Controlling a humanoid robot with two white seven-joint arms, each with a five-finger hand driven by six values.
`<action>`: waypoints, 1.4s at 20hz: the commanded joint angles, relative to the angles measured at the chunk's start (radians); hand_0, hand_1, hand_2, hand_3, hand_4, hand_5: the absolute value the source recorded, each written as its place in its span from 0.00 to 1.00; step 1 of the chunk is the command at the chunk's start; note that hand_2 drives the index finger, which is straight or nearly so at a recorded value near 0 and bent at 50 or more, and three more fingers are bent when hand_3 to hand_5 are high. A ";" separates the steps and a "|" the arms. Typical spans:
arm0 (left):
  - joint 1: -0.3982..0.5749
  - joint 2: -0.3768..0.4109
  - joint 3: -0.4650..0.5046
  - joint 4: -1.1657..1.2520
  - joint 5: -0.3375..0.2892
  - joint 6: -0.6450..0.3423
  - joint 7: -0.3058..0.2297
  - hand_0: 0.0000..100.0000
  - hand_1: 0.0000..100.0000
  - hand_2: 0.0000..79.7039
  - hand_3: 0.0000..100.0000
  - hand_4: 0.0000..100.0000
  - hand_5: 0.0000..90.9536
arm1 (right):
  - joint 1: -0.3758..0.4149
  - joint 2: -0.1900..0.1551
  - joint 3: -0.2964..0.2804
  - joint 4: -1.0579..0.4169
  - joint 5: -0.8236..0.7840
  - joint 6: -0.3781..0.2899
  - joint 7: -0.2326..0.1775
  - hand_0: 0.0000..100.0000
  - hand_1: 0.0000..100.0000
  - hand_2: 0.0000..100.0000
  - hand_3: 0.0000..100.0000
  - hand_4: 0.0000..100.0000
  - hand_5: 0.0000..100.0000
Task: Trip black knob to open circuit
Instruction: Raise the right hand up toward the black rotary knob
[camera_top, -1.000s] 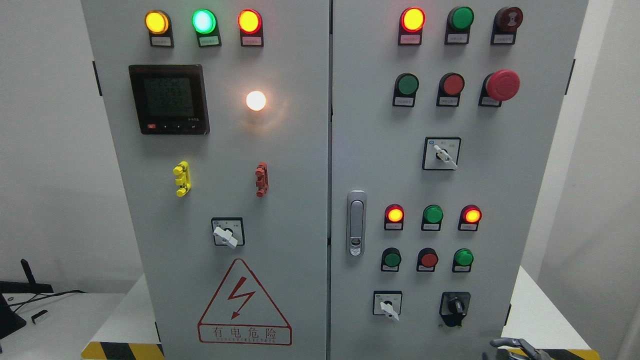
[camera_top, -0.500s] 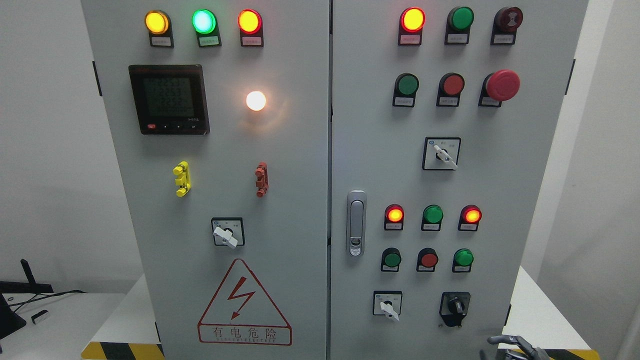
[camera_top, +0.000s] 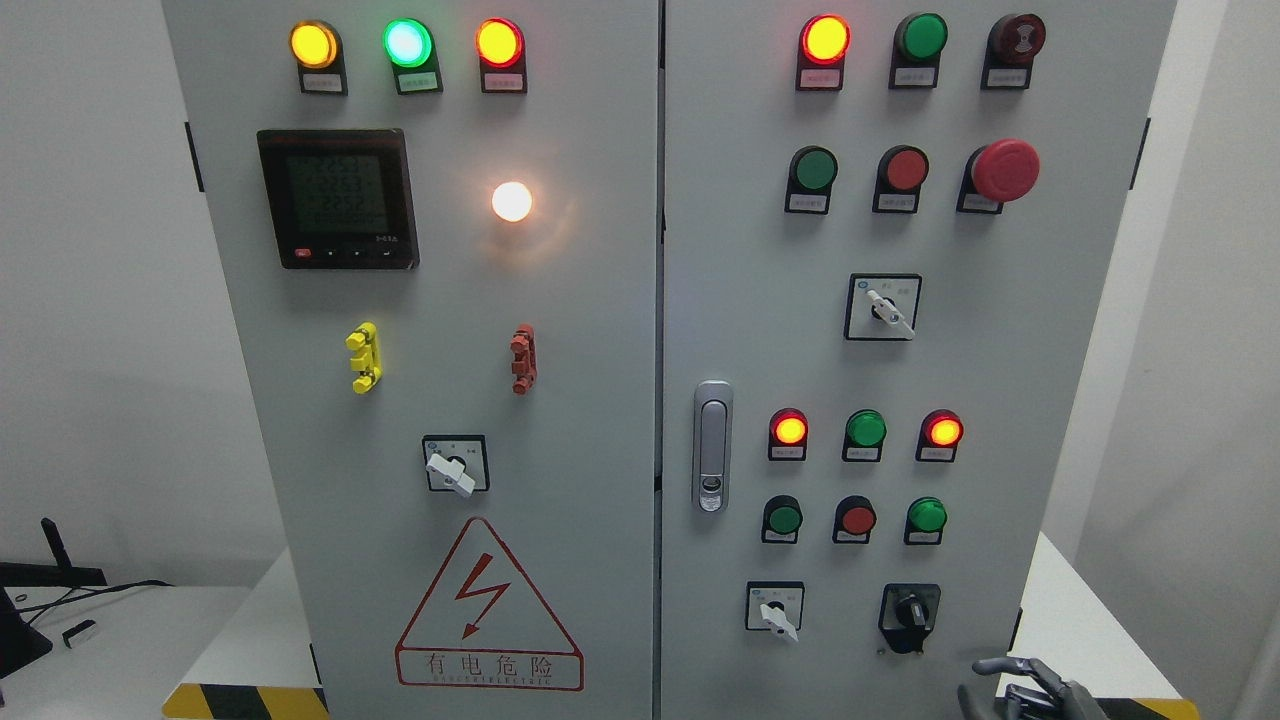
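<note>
Below and slightly right of the black rotary knob on its black square plate, the robot's right hand had risen a little further into view than half a second before, when only its upper edge showed at the bottom of the frame. Its dark grey fingers were loosely spread and held nothing, the uppermost one reaching towards the knob but not touching it. The knob sat at the lower right of the pale grey steel cabinet door, right of the white-handled selector switch, apparently unturned. The rise suggested an approach in its early stage; the circuit was judged not yet tripped. No left hand was visible.
</note>
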 joint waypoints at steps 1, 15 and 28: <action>0.000 0.000 0.000 0.000 -0.031 0.001 0.001 0.12 0.39 0.00 0.00 0.00 0.00 | -0.026 0.000 -0.030 0.037 0.001 -0.001 0.001 0.32 0.80 0.44 1.00 1.00 0.96; 0.000 0.000 0.000 0.000 -0.031 0.001 0.001 0.12 0.39 0.00 0.00 0.00 0.00 | -0.057 0.001 -0.025 0.066 0.001 -0.001 0.001 0.32 0.80 0.44 1.00 1.00 0.96; 0.000 0.000 0.000 0.000 -0.031 0.001 0.001 0.12 0.39 0.00 0.00 0.00 0.00 | -0.072 0.024 0.002 0.021 0.028 0.014 -0.007 0.33 0.80 0.44 1.00 1.00 0.96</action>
